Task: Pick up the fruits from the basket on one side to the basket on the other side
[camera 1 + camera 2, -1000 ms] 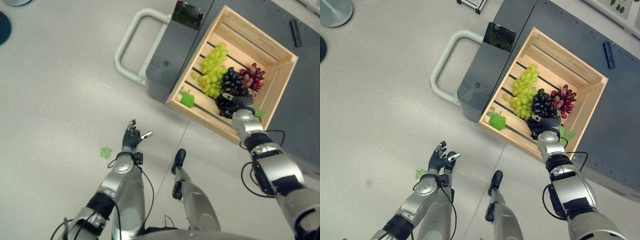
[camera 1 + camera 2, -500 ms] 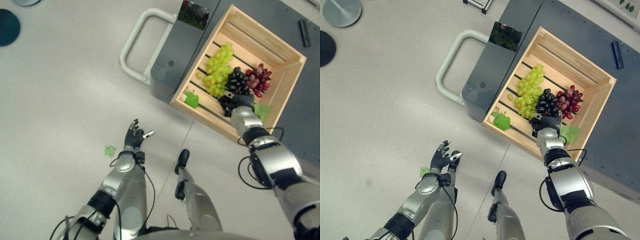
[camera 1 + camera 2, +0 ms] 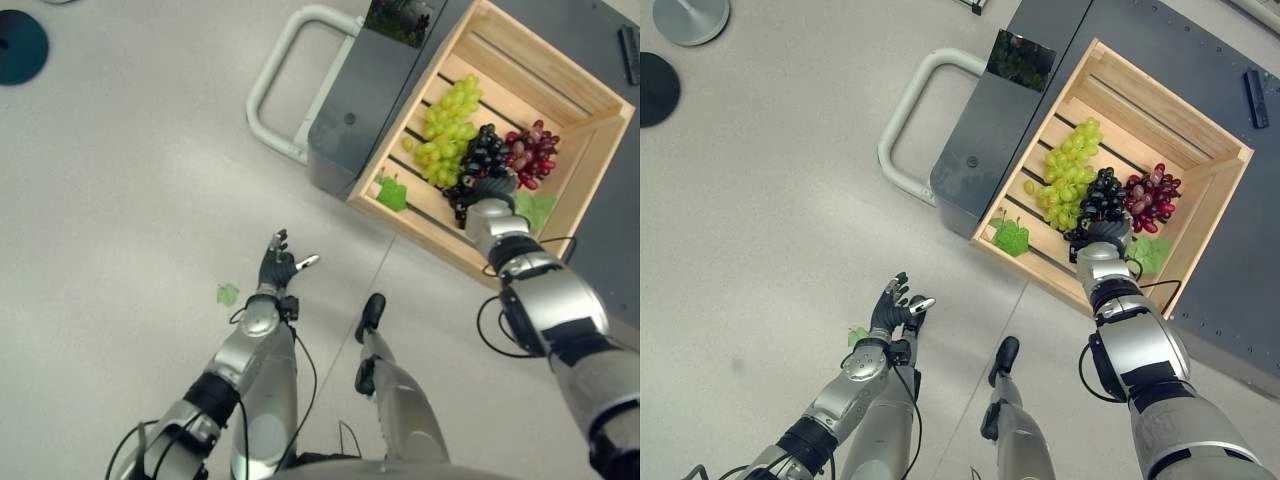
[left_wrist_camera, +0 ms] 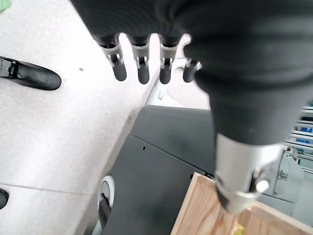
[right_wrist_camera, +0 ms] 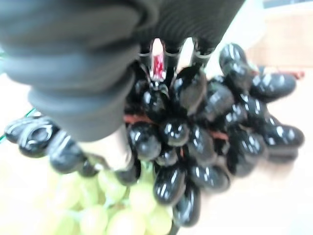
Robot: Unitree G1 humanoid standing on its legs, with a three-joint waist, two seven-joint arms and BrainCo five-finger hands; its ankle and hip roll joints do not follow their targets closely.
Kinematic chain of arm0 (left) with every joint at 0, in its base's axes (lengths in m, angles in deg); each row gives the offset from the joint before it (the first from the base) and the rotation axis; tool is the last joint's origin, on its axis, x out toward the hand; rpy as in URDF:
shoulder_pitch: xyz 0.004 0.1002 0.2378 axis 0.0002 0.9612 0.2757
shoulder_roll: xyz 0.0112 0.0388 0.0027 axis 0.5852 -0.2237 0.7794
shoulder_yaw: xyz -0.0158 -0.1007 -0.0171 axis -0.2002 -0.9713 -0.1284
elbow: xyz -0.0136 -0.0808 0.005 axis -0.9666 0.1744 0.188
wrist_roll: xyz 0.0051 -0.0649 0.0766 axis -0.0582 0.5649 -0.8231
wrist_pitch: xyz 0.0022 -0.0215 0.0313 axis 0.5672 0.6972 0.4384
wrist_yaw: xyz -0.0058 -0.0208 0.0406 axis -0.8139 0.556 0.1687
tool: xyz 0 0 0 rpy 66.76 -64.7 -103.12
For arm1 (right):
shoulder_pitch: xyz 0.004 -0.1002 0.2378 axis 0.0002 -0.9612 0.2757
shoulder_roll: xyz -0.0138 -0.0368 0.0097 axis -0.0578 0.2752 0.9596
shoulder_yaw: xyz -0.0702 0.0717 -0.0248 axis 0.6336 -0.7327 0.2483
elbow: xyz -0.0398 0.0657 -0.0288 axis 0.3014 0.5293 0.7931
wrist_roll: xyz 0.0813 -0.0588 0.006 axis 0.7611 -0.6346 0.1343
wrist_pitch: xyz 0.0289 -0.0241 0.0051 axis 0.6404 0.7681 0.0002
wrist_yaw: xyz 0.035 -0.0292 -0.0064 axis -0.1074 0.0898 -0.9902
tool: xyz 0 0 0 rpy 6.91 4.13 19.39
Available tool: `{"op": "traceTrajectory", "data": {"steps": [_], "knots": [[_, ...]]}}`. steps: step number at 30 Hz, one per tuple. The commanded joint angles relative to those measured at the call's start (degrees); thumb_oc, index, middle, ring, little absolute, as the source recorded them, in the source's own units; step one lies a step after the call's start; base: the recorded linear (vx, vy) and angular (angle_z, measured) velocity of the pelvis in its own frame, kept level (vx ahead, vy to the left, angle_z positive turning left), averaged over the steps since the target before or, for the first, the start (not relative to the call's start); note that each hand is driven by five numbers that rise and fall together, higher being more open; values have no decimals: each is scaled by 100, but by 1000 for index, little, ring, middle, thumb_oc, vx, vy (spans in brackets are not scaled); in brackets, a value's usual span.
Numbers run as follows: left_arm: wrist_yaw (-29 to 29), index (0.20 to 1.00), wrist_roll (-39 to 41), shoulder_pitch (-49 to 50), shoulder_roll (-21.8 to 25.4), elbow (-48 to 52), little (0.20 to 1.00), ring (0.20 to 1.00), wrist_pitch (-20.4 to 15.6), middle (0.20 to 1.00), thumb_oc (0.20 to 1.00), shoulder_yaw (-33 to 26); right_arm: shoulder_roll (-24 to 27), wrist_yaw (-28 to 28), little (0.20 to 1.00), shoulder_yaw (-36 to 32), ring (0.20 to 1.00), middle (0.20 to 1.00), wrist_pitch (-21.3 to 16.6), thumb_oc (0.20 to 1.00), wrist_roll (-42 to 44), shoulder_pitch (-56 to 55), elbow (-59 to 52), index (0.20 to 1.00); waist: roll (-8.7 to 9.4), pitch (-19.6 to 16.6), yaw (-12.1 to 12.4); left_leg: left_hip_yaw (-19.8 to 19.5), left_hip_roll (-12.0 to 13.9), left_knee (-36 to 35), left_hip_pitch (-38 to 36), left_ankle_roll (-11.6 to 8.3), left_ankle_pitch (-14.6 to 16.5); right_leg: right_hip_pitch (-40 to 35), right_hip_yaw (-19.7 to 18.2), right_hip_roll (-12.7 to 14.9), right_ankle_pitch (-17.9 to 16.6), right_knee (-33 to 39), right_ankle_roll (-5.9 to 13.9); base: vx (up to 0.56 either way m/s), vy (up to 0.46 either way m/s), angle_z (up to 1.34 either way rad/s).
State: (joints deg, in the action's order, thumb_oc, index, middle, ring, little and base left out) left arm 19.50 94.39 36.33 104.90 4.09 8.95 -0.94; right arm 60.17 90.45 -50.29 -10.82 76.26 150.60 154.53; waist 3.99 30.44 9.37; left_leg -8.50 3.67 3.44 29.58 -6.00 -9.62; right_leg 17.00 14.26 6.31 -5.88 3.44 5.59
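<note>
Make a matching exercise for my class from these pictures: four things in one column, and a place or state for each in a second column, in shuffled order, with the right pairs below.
Things
1. black grapes
2. green grapes
3. red grapes
4. left hand

Places or states
A. over the floor, fingers straight, holding nothing
B. in the wooden crate, at the side nearest the grey handle
C. middle bunch, with the right hand on it
D. by the crate's wall away from the handle

Pairs: 1-C, 2-B, 3-D, 4-A

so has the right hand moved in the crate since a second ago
Yes. The right hand has crept further up onto the black grapes, toward the green grapes, judged against the crate.
</note>
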Motion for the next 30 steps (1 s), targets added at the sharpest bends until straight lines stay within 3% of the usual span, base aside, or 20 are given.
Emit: {"op": "traceTrajectory", "data": {"steps": [1,9,12,17,23,30], "knots": [[-46,1000,151,-23,-103,410,1000,1000,-296,1000,1000,264,-204,-330,200,198,200,200,-172,200,37,383,-218,200,-254,-65,238,7,-432,165,167,119,482,205,34,262,1049,-909,229,-12,23,7],[-48,1000,139,10,-119,347,1000,1000,-298,1000,1000,68,-352,-335,200,158,200,200,-629,200,292,-378,-1223,200,-184,-65,163,4,-401,139,89,116,457,164,34,279,1072,-976,230,-3,3,1],[13,1000,51,48,-111,343,1000,1000,-299,1000,1000,-129,-625,-187,200,145,200,200,-950,200,183,-1307,-2709,200,-74,-65,10,47,-382,113,29,121,439,145,-2,299,1069,-1015,229,-41,12,0],[78,1000,-8,120,-149,313,1000,1000,-304,1000,1000,-302,-916,-125,200,-73,200,200,-1206,200,16,-2407,-4031,200,-31,-65,-167,105,-392,93,-83,139,441,101,-27,339,1090,-1077,223,-28,21,-4],[-42,1000,-62,294,-87,325,1000,1000,-235,1000,1000,-562,-1179,-644,200,-425,200,200,-1604,200,526,-3802,-5471,200,27,-65,-423,249,-416,138,-315,213,518,26,-153,413,1111,-1238,231,-21,38,-3],[-526,1000,-109,345,260,785,1000,1000,-211,1000,1000,-830,-765,-1448,200,-705,200,200,-1659,200,911,-4419,-6544,200,71,-65,-580,383,-449,189,-654,293,640,-145,-318,476,1137,-1397,261,-7,33,-10]]}}
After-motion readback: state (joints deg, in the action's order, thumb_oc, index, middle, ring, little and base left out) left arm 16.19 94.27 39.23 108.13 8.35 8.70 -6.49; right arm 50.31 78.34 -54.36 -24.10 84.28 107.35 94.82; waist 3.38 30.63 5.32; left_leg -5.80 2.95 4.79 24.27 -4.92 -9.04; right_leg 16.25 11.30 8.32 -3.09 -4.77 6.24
